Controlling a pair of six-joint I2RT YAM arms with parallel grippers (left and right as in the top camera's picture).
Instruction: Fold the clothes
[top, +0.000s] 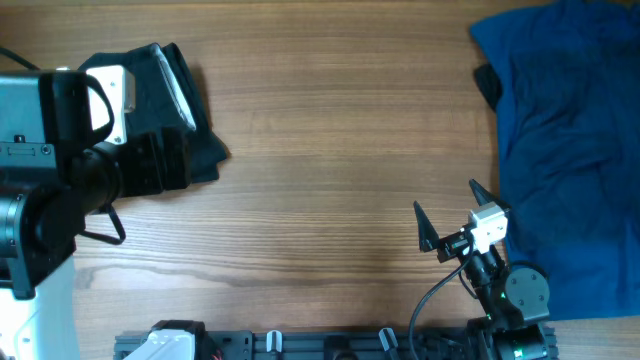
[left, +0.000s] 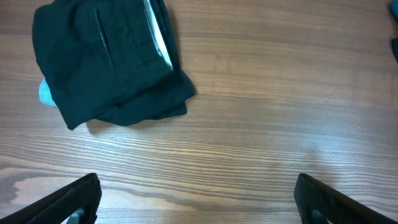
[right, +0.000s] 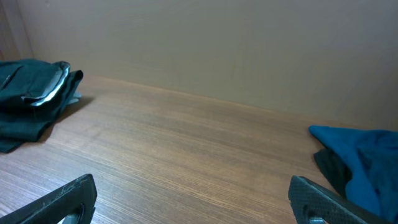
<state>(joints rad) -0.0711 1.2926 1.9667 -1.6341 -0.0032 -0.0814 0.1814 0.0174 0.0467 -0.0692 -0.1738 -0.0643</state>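
Observation:
The black shorts (left: 106, 56) lie folded in a pile at the table's far left (top: 195, 115). A light-blue scrap (left: 45, 93) peeks from under the pile's left side. My left gripper (left: 196, 202) hangs open above bare wood just in front of the pile, with nothing between its fingers. A big royal-blue garment (top: 570, 150) lies crumpled over the table's right side, with a dark fabric edge (top: 487, 85) showing at its left border. My right gripper (top: 445, 197) stands open near the front edge, left of the blue garment (right: 367, 162), holding nothing.
The left arm's white and black body (top: 50, 170) hides part of the black pile from above. A dark rail (top: 330, 345) runs along the front edge. Bare wood (top: 340, 130) spans the table's middle between the two garments.

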